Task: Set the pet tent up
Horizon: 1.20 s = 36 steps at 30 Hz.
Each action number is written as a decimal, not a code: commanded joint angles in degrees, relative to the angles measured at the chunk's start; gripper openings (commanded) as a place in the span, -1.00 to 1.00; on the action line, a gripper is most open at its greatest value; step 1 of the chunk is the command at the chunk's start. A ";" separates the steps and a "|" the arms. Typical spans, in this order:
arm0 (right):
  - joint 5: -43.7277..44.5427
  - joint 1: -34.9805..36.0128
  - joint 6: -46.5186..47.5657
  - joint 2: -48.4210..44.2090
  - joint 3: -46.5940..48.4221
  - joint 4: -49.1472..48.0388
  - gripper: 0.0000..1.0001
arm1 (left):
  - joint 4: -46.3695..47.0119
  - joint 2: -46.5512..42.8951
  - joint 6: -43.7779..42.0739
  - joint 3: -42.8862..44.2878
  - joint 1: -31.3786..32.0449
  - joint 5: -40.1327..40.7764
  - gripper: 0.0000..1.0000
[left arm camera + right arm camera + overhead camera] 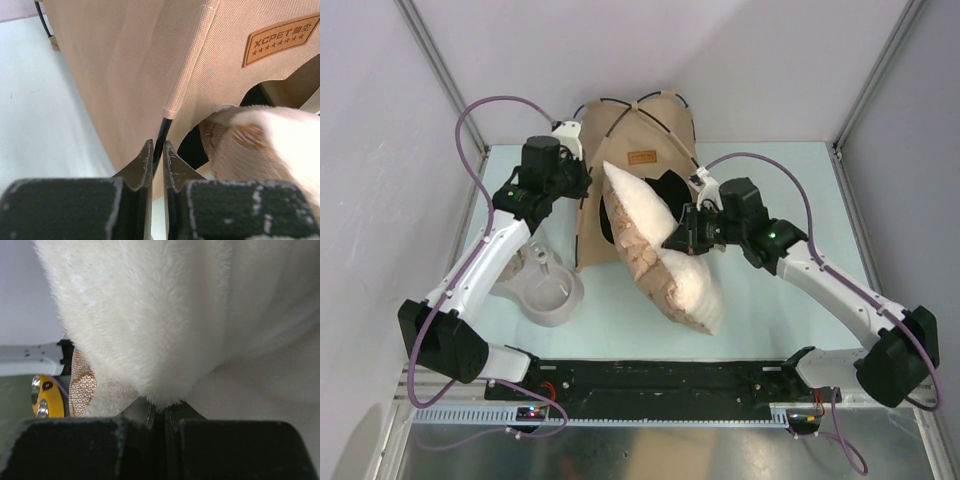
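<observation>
The pet tent (640,125) stands at the back of the table, tan with thin black poles and a brown label patch (642,156). My left gripper (582,183) is at its left front corner. In the left wrist view the gripper (158,150) is shut on a black pole (163,131) that comes out of the tan fabric (140,60) below the label (282,39). The cream fluffy pillow (645,215) is held in front of the doorway. My right gripper (672,240) is shut on its fur (165,315), with the fingertips (148,412) buried in it.
A grey double pet bowl (545,290) sits at the front left beside the left arm. The pillow's lower end (695,295) rests on the table in front of the tent. White walls and metal frame posts close in the back corners.
</observation>
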State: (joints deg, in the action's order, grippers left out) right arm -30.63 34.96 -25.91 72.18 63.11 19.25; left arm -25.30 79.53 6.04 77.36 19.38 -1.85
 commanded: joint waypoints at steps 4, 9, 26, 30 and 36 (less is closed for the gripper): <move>20.14 4.48 -8.49 7.83 4.17 0.61 -1.00 | 1.75 -0.60 -0.38 -1.32 0.15 0.99 -0.91; 30.42 7.89 -14.48 13.81 9.34 7.20 -1.00 | 1.75 -0.75 -0.27 -1.49 0.14 0.90 -0.90; 53.45 9.14 -29.41 24.40 21.42 21.44 -1.00 | 1.73 -3.52 1.29 -0.44 0.14 1.57 -0.12; 53.92 10.27 -29.34 25.52 21.60 20.88 -1.00 | 1.68 -6.06 1.76 0.47 0.14 1.51 0.22; 54.21 10.63 -29.90 26.23 20.63 20.76 -1.00 | 1.72 -11.82 3.32 0.93 0.42 -0.51 0.17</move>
State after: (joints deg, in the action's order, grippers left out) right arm 16.32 46.26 -55.05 96.47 83.42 37.80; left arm -24.73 73.17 7.66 76.60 19.38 -1.23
